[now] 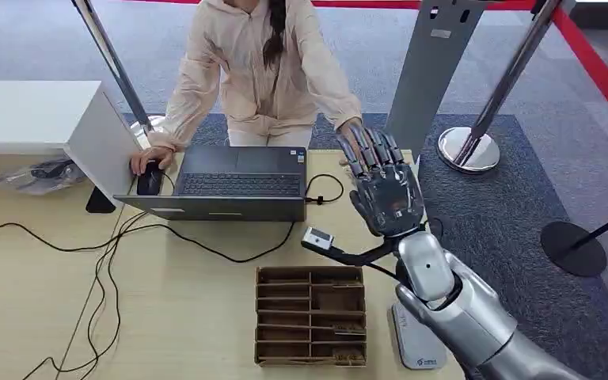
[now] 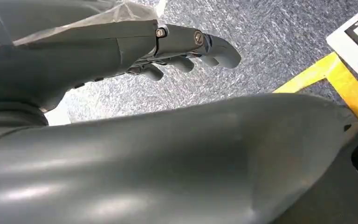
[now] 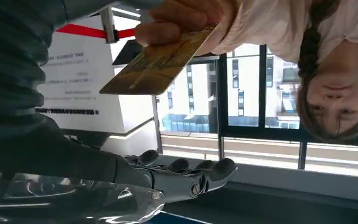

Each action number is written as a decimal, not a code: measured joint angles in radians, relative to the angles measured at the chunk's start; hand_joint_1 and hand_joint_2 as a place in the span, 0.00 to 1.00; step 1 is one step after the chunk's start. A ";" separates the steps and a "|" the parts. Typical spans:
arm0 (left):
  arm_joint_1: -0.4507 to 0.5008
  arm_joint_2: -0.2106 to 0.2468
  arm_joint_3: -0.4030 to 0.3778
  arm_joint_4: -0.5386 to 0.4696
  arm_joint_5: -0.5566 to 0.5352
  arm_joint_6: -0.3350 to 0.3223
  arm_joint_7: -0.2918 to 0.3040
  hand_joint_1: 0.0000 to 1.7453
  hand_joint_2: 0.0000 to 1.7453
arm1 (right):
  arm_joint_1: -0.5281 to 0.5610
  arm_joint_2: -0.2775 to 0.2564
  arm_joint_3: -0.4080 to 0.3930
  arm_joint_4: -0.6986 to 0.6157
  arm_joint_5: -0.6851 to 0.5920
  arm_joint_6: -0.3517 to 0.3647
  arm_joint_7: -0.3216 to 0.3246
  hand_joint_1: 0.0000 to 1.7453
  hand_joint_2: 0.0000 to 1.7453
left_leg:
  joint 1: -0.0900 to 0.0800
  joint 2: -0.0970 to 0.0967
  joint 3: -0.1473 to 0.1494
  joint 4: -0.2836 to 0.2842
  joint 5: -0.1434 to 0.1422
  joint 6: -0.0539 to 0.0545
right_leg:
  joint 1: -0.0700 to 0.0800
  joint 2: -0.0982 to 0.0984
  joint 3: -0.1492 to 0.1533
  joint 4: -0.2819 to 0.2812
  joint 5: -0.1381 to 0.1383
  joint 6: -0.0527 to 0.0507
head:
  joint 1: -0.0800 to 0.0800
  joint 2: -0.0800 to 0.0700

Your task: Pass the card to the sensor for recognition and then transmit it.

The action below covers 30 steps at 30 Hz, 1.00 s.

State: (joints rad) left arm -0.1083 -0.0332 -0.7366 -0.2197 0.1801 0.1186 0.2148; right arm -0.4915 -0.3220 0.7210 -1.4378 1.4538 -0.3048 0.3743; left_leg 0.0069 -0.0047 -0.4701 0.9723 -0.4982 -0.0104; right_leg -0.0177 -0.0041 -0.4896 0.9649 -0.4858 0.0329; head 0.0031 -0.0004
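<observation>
My right hand (image 1: 384, 186) is raised over the table's far right edge with its fingers spread and nothing in it. Just behind it is a person's hand (image 1: 351, 129). In the right wrist view that person's fingers (image 3: 182, 18) pinch a gold-brown card (image 3: 158, 63), apart from my fingers (image 3: 186, 175). A small white sensor (image 1: 317, 237) sits on a black arm below my right hand. My left hand (image 2: 177, 46) hangs over grey carpet, fingers loosely extended and holding nothing.
The person stands behind an open laptop (image 1: 233, 184), with the other hand on a mouse (image 1: 150, 180). A cardboard divider tray (image 1: 310, 315) and a white pad (image 1: 416, 348) lie near me. Black cables (image 1: 111, 245) cross the table. Stanchion bases (image 1: 467, 149) stand to the right.
</observation>
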 joint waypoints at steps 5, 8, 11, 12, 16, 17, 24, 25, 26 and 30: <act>0.000 0.000 -0.003 0.000 0.006 0.004 0.001 0.00 0.00 | 0.002 -0.008 -0.038 0.004 0.023 -0.034 0.033 0.10 1.00 | 0.000 0.000 0.000 0.000 0.000 0.000 | 0.000 0.000 0.000 0.000 0.000 0.000 | 0.000 0.000; 0.000 0.001 -0.003 0.000 0.009 0.005 0.001 0.00 0.00 | 0.004 -0.011 -0.064 0.004 0.029 -0.045 0.039 1.00 1.00 | 0.000 0.000 0.000 0.000 0.000 0.000 | 0.000 0.000 0.000 0.000 0.000 0.000 | 0.000 0.000; 0.000 0.001 -0.003 0.000 0.011 0.006 0.001 0.00 0.00 | 0.008 -0.014 -0.081 0.003 0.030 -0.045 0.043 1.00 1.00 | 0.000 0.000 0.000 0.000 0.000 0.000 | 0.000 0.000 0.000 0.000 0.000 0.000 | 0.000 0.000; 0.000 0.001 -0.003 0.000 0.011 0.006 0.001 0.00 0.00 | 0.009 -0.014 -0.085 0.003 0.030 -0.045 0.043 1.00 1.00 | 0.000 0.000 0.000 0.000 0.000 0.000 | 0.000 0.000 0.000 0.000 0.000 0.000 | 0.000 0.000; 0.000 0.002 -0.003 0.000 0.012 0.005 0.001 0.00 0.00 | 0.015 -0.014 -0.096 0.001 0.030 -0.042 0.036 1.00 1.00 | 0.000 0.000 0.000 0.000 0.000 0.000 | 0.000 0.000 0.000 0.000 0.000 0.000 | 0.000 0.000; 0.000 0.002 -0.003 0.000 0.012 0.005 0.001 0.00 0.00 | 0.016 -0.013 -0.097 0.001 0.030 -0.041 0.035 1.00 1.00 | 0.000 0.000 0.000 0.000 0.000 0.000 | 0.000 0.000 0.000 0.000 0.000 0.000 | 0.000 0.000; 0.000 0.005 -0.003 0.000 0.019 0.004 0.003 0.00 0.00 | 0.016 -0.012 -0.100 0.001 0.025 -0.031 0.027 1.00 1.00 | 0.000 0.000 0.000 0.000 0.000 0.000 | 0.000 0.000 0.000 0.000 0.000 0.000 | 0.000 0.000; 0.000 0.005 -0.003 0.000 0.020 0.004 0.003 0.00 0.00 | 0.016 -0.012 -0.100 0.001 0.024 -0.030 0.026 1.00 1.00 | 0.000 0.000 0.000 0.000 0.000 0.000 | 0.000 0.000 0.000 0.000 0.000 0.000 | 0.000 0.000; 0.000 0.005 -0.003 0.000 0.021 0.004 0.004 0.00 0.00 | 0.017 -0.012 -0.100 0.001 0.021 -0.030 0.025 1.00 1.00 | 0.000 0.000 0.000 0.000 0.000 0.000 | 0.000 0.000 0.000 0.000 0.000 0.000 | 0.000 0.000; 0.000 0.008 -0.004 0.000 0.027 0.004 0.005 0.00 0.00 | 0.019 -0.007 -0.100 0.000 0.012 -0.029 0.022 1.00 1.00 | 0.000 0.000 0.000 0.000 0.000 0.000 | 0.000 0.000 0.000 0.000 0.000 0.000 | 0.000 0.000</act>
State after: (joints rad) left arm -0.1086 -0.0256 -0.7404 -0.2197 0.2068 0.1228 0.2193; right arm -0.4722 -0.3288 0.6210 -1.4374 1.4657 -0.3338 0.3960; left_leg 0.0069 -0.0047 -0.4701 0.9725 -0.4982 -0.0104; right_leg -0.0177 -0.0041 -0.4895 0.9650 -0.4858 0.0329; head 0.0031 -0.0004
